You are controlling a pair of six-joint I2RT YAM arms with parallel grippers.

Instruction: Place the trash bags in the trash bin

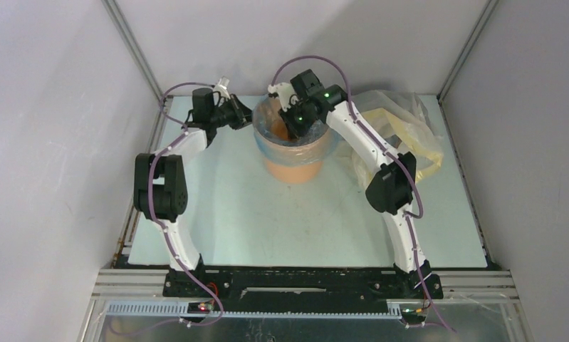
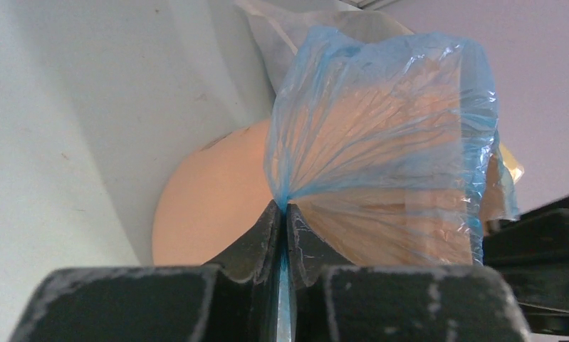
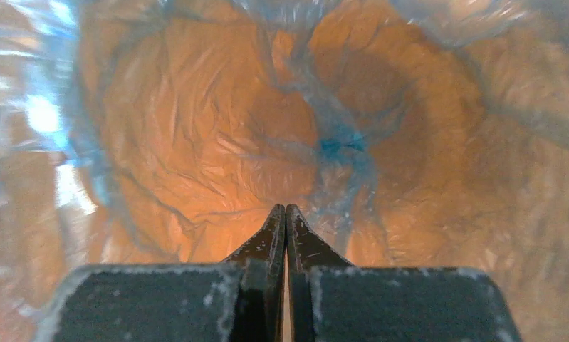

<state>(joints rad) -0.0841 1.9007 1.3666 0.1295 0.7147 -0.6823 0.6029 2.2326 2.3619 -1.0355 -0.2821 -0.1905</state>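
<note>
The left pincer [image 2: 283, 214] is pressed together on a fold of the trash bag [image 2: 381, 128]. The light-blue film fans out from the pinch point, up and to the right of the fingertips, in tight radiating creases. Directly beyond this pincer stands the trash bin [image 2: 210, 206]; its orange wall shows to the left of the fingertips and through the film. In the top view, the left pincer [image 1: 242, 114] sits at the bin's left rim, at rim height.

The right pincer [image 3: 285, 214] is pressed together, fingertip against fingertip. Whether any film is caught between the tips cannot be told. This pincer points down into the bin's mouth. Ahead of it, and on all sides of it, the bag [image 3: 196, 142] lines the inside of the bin in crumpled folds. The bag's gathered blue seam lies just beyond the tips and slightly to their right. In the top view, the right pincer [image 1: 295, 117] is inside the rim, at the near side of the opening.

The bag [image 1: 295, 151] is folded outward over the rim and forms a blue band around the upper wall of the bin [image 1: 295, 169]. The bin stands upright on the surface [image 1: 231, 206], between the two pincers. A clear plastic bag [image 1: 409, 128] lies on the surface to the right of the right pincer, apart from the bin.
</note>
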